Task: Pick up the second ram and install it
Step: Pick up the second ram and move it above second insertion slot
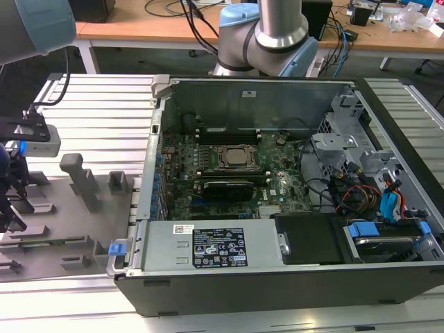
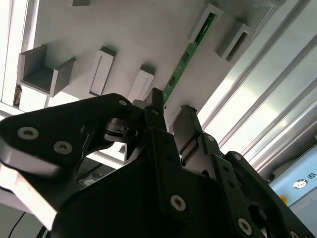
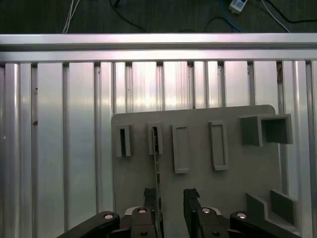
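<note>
The ram [image 3: 157, 163] is seen standing on edge in a slot of the grey tray [image 3: 233, 183]. The tray is laid on the ribbed table [image 3: 64, 139], to the exterior view's left of the open case [image 1: 277, 295]. The gripper [image 3: 171, 196] is held over the tray with its jaws apart. The ram's near end is found between them, just beside one finger [image 3: 150, 196]; whether the two are touching cannot be told.

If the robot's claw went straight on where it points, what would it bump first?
Probably the second ram, standing on edge in the grey tray, close to one side of the open gripper. Depth is hard to judge.
</note>
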Robot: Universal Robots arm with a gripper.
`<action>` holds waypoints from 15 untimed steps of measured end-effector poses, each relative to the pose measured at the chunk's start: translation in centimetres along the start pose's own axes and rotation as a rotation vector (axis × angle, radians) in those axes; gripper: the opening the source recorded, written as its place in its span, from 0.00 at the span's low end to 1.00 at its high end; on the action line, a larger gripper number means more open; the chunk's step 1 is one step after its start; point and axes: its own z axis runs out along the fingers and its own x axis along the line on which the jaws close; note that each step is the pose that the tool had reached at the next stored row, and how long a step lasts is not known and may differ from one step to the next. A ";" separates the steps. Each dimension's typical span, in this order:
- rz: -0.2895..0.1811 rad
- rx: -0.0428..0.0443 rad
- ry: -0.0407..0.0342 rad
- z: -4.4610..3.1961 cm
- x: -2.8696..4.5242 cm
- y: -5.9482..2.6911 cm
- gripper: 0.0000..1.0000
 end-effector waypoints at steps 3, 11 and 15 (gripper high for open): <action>0.000 0.0003 0.0007 0.26 0.04 -0.11 0.36; 0.000 0.0002 0.0010 1.14 0.12 -0.16 0.36; 0.000 0.0002 0.0011 1.70 0.19 -0.19 0.36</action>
